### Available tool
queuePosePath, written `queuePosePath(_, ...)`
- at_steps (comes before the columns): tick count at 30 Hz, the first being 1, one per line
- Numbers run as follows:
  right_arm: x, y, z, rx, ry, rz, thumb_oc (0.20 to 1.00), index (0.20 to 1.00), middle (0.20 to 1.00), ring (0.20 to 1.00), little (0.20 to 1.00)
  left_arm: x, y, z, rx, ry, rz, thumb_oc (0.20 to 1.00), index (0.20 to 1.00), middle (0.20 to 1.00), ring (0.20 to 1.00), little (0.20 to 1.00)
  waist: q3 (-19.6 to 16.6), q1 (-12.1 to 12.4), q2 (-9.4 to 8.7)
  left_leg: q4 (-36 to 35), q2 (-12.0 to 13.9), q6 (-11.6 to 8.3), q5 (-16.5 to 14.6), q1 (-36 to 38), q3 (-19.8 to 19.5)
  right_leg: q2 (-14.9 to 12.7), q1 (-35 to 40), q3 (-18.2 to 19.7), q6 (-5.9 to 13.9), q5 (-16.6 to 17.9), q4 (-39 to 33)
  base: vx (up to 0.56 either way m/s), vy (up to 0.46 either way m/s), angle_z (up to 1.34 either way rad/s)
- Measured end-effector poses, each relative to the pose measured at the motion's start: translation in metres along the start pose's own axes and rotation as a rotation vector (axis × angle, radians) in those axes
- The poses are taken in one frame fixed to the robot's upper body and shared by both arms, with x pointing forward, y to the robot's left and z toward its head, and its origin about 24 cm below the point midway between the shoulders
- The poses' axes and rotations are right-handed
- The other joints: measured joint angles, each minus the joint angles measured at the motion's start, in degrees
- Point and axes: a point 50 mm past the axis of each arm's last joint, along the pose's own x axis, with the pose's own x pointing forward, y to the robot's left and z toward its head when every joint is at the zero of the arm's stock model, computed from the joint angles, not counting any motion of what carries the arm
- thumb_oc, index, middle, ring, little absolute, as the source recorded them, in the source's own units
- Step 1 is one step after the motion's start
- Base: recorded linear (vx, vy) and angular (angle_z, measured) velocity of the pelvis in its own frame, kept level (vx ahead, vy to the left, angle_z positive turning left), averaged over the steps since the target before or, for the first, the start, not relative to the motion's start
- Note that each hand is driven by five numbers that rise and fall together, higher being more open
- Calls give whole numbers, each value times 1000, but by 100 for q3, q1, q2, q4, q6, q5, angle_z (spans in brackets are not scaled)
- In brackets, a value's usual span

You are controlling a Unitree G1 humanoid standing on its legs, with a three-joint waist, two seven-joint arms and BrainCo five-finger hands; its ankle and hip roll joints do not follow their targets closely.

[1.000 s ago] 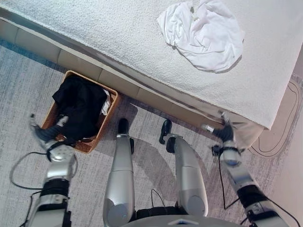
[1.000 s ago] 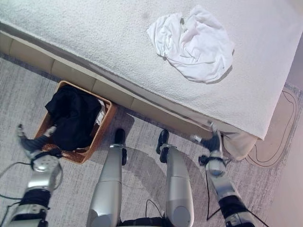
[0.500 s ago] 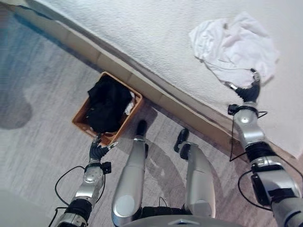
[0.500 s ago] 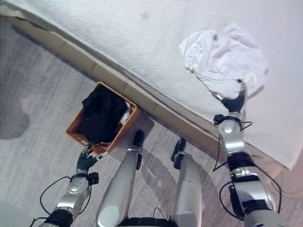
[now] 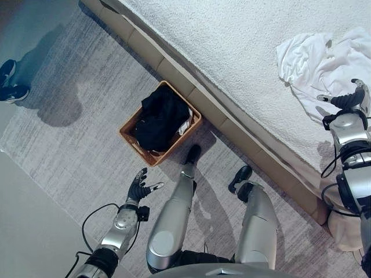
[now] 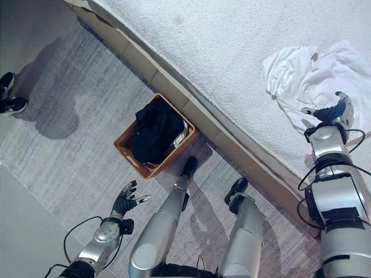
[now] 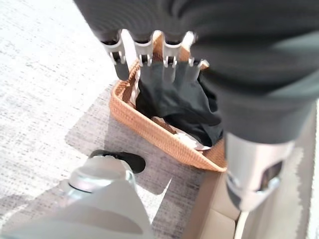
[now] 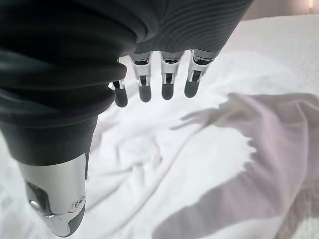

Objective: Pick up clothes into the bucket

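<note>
A crumpled white garment lies on the white bed at the right. My right hand hovers over its near edge with fingers straight and spread, holding nothing; the white cloth shows just past them. A woven brown basket stands on the floor against the bed base, with black clothes and a bit of white cloth inside. My left hand is high over the floor, short of the basket, open and empty.
The bed's beige base runs diagonally between floor and mattress. A person's dark shoes stand at the far left off the grey carpet, with a shadow beside them. Pale cloth hangs at the bed's near right corner.
The whole view has shifted, so the camera moved. My right hand has moved from beside the bed to over the white garment's edge. The left hand now hangs higher, farther from the basket.
</note>
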Motion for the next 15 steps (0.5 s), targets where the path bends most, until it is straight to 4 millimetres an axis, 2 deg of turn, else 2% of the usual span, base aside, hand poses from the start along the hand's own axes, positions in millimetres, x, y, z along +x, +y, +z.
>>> queuePosePath(3, 0, 2, 0, -62, -3, 39, 1000, 1000, 1000, 1000, 1000, 1, -3, 6, -5, -23, -15, 1000, 1000, 1000, 1000, 1000, 1, 30, 59, -117, 22, -11, 42, -8, -82, -15, -54, -61, -24, -49, 67, -20, -71, 11)
queuePosePath(4, 0, 4, -2, -183, -20, 83, 1000, 1000, 1000, 1000, 1000, 2, -3, 7, -5, -26, -28, 1000, 1000, 1000, 1000, 1000, 0, 16, 80, -165, 28, -69, 107, 5, -118, -19, -58, -97, -42, -85, 108, -15, -38, 17)
queuePosePath(5, 1, 3, -3, -223, -17, 104, 608, 608, 608, 608, 608, 2, -4, 9, -6, -33, -37, 1000, 1000, 1000, 1000, 1000, -2, 22, 105, -188, 30, -66, 110, 5, -151, -48, -58, -138, -67, -116, 135, -10, -28, 17)
queuePosePath(7, 3, 0, 0, -253, -22, 131, 507, 507, 507, 507, 507, 3, -6, 10, -7, -37, -56, 1000, 1000, 1000, 1000, 1000, -2, 25, 115, -212, 36, -69, 114, 4, -198, -55, -93, -151, -85, -149, 192, -5, -16, 8)
queuePosePath(8, 4, -4, 1, -252, -23, 139, 398, 398, 398, 398, 398, 4, -6, 11, -6, -38, -64, 1000, 1000, 1000, 1000, 1000, -3, 23, 116, -208, 32, -74, 123, 5, -202, -64, -103, -151, -110, -172, 229, 0, 0, 0)
queuePosePath(9, 5, -6, 3, -250, -23, 145, 366, 366, 366, 366, 366, 4, -7, 11, -6, -37, -70, 1000, 1000, 1000, 1000, 1000, -4, 19, 117, -206, 36, -74, 122, 9, -202, -62, -107, -151, -117, -178, 242, 0, 0, 0)
queuePosePath(10, 6, -7, 4, -248, -24, 154, 200, 200, 200, 200, 200, 4, -7, 12, -5, -38, -75, 1000, 1000, 1000, 1000, 1000, -5, 17, 119, -203, 42, -73, 123, 11, -204, -56, -108, -151, -119, -179, 246, -9, 2, -3)
queuePosePath(15, 7, -7, 6, -239, -22, 185, 200, 200, 200, 200, 200, 10, -9, 19, -3, -50, -96, 1000, 1000, 1000, 1000, 1000, -7, 21, 122, -166, 48, -73, 123, 13, -209, -41, -102, -150, -125, -180, 263, 0, 0, 0)
